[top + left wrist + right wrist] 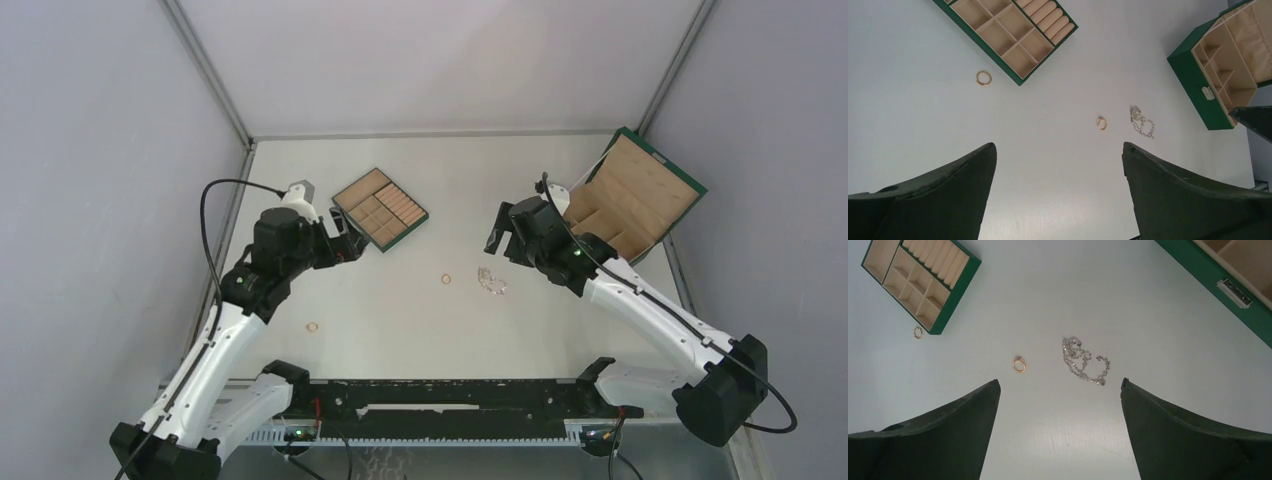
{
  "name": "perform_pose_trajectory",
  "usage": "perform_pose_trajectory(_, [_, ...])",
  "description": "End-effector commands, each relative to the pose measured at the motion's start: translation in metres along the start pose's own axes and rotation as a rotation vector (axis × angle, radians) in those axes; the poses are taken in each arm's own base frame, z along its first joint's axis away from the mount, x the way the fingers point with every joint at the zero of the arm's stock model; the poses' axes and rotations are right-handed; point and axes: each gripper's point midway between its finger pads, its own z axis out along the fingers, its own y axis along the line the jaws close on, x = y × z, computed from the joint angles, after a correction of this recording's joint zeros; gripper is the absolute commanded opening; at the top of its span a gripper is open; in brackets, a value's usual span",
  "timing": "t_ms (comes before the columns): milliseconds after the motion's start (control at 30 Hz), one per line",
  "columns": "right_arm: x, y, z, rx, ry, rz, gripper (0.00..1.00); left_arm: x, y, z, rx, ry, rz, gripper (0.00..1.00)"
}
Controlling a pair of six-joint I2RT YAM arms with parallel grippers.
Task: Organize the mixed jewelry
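Observation:
The mixed jewelry lies loose on the white table. One gold ring [446, 278] [1102, 123] [1019, 365] sits mid-table, with the silvery chain tangle [491, 282] [1141, 121] [1083, 362] just to its right. A second gold ring [313, 326] [983, 78] [918, 332] lies apart to the left. My left gripper [352, 245] [1059, 150] hovers open by the tray's near corner, holding nothing. Above and just behind the chain, my right gripper [500, 240] [1060, 385] is also open, with only bare table between its fingers.
A tan compartmented tray with a green edge [380, 208] [1013, 30] [918, 280] lies at the back left of centre. At the back right stands a large green box with tan lining [640, 195] [1223, 75] [1228, 285], lid open. Grey walls enclose the table.

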Motion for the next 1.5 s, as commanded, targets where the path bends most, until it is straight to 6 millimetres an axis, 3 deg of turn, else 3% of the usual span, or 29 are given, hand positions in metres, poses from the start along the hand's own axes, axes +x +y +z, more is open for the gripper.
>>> perform_pose_trajectory(0, [-0.024, 0.018, -0.003, -0.043, -0.079, 0.028, 1.0, -0.01, -0.006, 0.0, 0.026, -0.037, 0.039, 1.0])
perform_pose_trajectory(167, [-0.023, 0.028, 0.001, -0.075, -0.073, 0.027, 1.0, -0.014, 0.008, 0.003, -0.047, -0.058, 0.005, 1.0])
perform_pose_trajectory(433, [-0.021, 0.032, 0.011, -0.07, -0.066, 0.04, 1.0, -0.022, 0.056, 0.007, -0.269, -0.175, -0.063, 1.0])
perform_pose_trajectory(600, [-0.018, 0.039, 0.018, -0.086, -0.048, 0.048, 1.0, -0.029, 0.087, 0.014, -0.406, -0.032, -0.082, 1.0])
perform_pose_trajectory(800, [-0.02, 0.049, 0.02, -0.094, -0.031, 0.017, 0.99, -0.055, 0.121, 0.049, -0.534, 0.041, -0.146, 0.94])
perform_pose_trajectory(1033, [-0.018, 0.046, 0.013, -0.074, -0.039, 0.005, 0.99, -0.079, 0.14, 0.119, -0.615, 0.132, -0.197, 0.83])
perform_pose_trajectory(1167, [-0.017, 0.04, 0.008, -0.057, -0.04, -0.001, 0.99, -0.085, 0.159, 0.159, -0.691, 0.174, -0.211, 0.7])
perform_pose_trajectory(1367, [-0.018, 0.03, 0.003, -0.028, -0.045, -0.015, 0.99, -0.086, 0.171, 0.212, -0.713, 0.218, -0.245, 0.62])
perform_pose_trajectory(1467, [-0.018, 0.027, 0.003, -0.016, -0.046, -0.021, 0.99, -0.08, 0.176, 0.223, -0.74, 0.23, -0.26, 0.59])
